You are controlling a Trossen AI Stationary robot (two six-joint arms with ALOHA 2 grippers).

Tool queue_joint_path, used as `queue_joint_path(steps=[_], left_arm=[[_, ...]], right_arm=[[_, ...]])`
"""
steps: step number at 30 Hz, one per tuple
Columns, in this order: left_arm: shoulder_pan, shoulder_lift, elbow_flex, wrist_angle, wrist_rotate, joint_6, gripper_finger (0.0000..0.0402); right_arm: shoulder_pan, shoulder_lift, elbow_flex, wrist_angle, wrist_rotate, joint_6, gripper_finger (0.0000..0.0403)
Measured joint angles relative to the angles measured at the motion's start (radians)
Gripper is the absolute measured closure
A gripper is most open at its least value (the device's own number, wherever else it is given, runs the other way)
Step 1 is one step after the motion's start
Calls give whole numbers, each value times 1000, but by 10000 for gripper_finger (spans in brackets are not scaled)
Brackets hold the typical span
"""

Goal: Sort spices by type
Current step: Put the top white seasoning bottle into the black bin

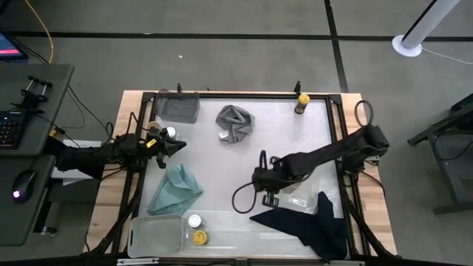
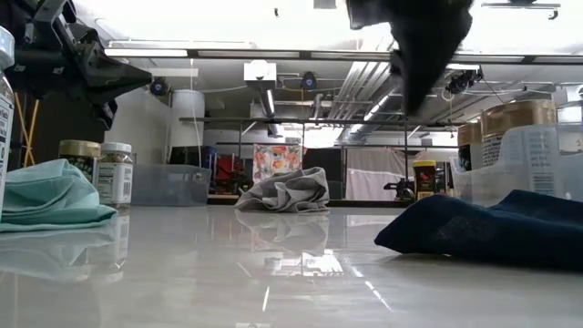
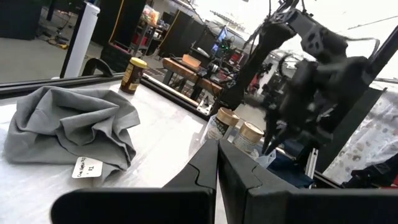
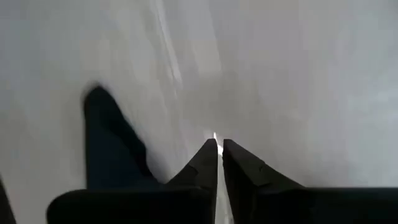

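Observation:
The spices stand scattered: a yellow-capped jar [image 1: 301,103] at the far edge, two jars [image 1: 161,131] at the left by the grey tray [image 1: 177,108], a white-capped jar [image 1: 194,220] and a yellow-capped one [image 1: 199,237] near the front, and tan-topped jars [image 3: 236,127] at the right. My right gripper [image 4: 219,144] is shut on nothing and points down over bare table in the middle [image 1: 260,179]. My left gripper [image 3: 217,163] waits shut and level at the left [image 1: 176,145], also holding nothing.
A crumpled grey cloth [image 1: 235,123] lies at the far middle, a teal cloth [image 1: 175,188] at the near left and a navy cloth [image 1: 307,222] at the near right. A clear tray [image 1: 155,235] sits at the front left and a clear container [image 2: 524,159] at the right.

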Motion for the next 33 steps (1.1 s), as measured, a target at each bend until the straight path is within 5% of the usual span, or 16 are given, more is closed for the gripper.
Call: queue_joint_path(steps=[19, 29, 33], left_arm=[[0, 0, 0, 0, 0, 0, 401], [0, 0, 0, 0, 0, 0, 401], [0, 0, 0, 0, 0, 0, 401]], right_arm=[[74, 75, 0, -152, -124, -88, 402], [125, 64, -1, -220, -120, -121, 402], [129, 21, 19, -193, -32, -101, 402]])
